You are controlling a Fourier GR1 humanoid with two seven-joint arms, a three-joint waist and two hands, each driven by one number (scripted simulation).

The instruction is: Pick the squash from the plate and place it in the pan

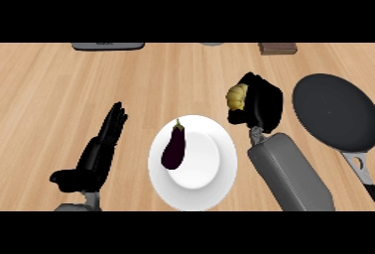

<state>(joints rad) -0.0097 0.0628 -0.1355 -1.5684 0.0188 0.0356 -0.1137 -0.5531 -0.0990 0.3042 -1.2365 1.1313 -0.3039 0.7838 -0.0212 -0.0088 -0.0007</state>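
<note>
Just squash (236,96) in right hand (258,104)

The black right hand (256,104) curls round a knobbly yellow squash (237,96), at one o'clock from the round white plate (212,168) bearing a dark purple eggplant (174,148), beside the black pan (333,111) at three o'clock.

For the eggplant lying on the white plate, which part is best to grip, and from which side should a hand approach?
Grip the eggplant at its thick lower body, coming from above with fingers across its width. It lies flat and lengthwise on the plate, stem pointing away; the stem end is narrow.
</note>
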